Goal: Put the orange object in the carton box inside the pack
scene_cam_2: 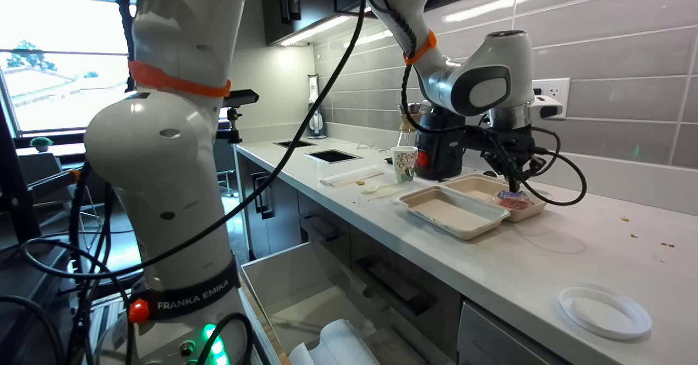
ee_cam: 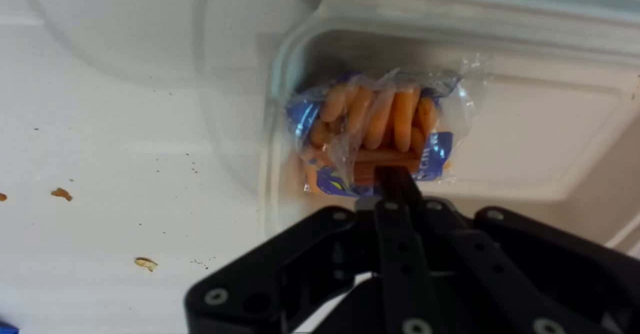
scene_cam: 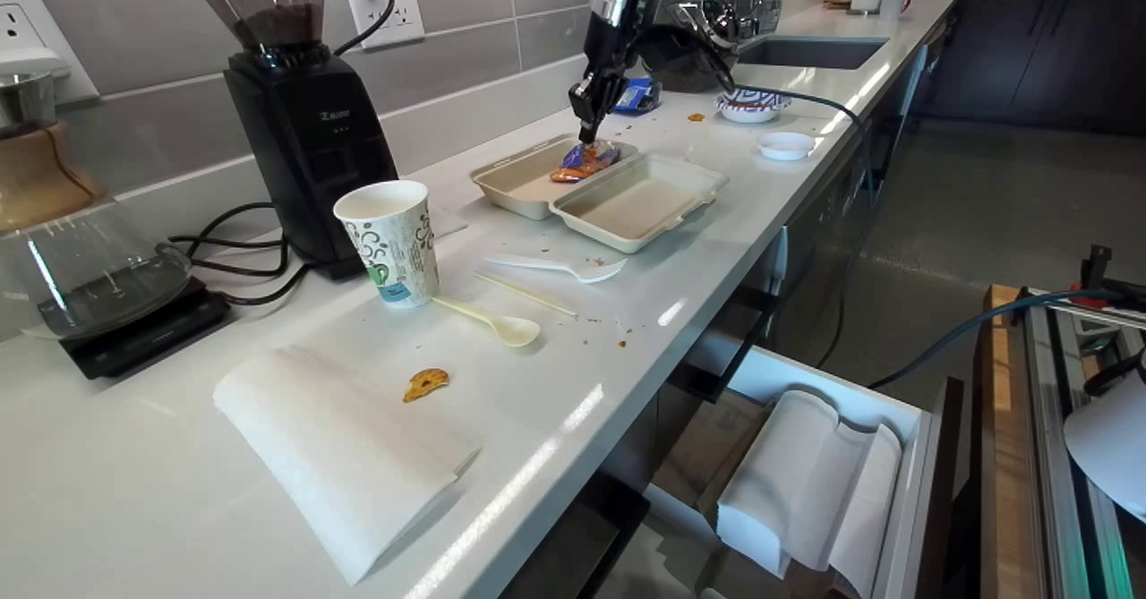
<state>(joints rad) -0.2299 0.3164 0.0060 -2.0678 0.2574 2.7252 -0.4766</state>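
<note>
A clear and purple packet of orange, carrot-like pieces lies in the back half of the open beige carton box. Both also show in the other views, the packet near the box's end wall and the box with its front half bare. In the wrist view the packet rests against one end wall, with bare box floor beside it. My gripper points down at the packet's edge with its fingers together. It appears shut on the packet's film; the exact pinch is hidden.
A paper cup, a white fork, a pale spoon and a black grinder stand or lie to one side of the box. A blue packet, a bowl and a white lid are on the counter. A drawer stands open below.
</note>
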